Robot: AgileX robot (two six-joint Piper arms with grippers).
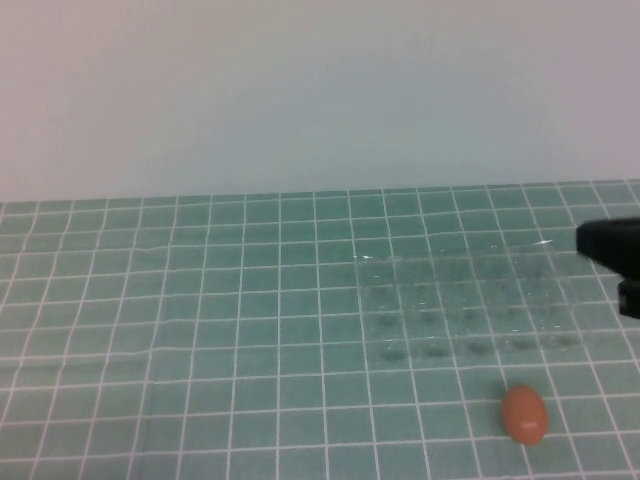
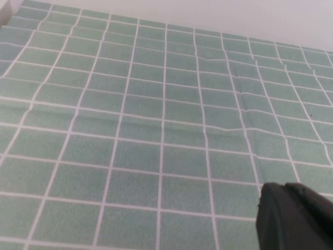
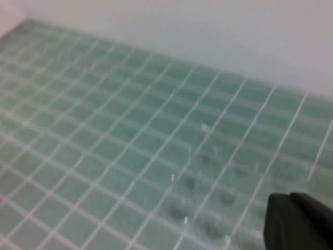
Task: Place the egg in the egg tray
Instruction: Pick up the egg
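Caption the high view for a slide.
Egg on green grid mat just in front of clear egg tray; right gripper at right edge, left gripper outside this view.

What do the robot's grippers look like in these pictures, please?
Only small parts show. The right gripper is a matte black, blocky shape at the high view's right edge. In the left wrist view, the left gripper is a black, rounded piece with a seam along it. No cables or markings show on either.

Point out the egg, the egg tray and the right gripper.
egg (image 1: 524,415), high view, middle of its shell.
egg tray (image 1: 470,300), high view, cups near its centre.
right gripper (image 1: 615,250), high view, dark body at right edge.
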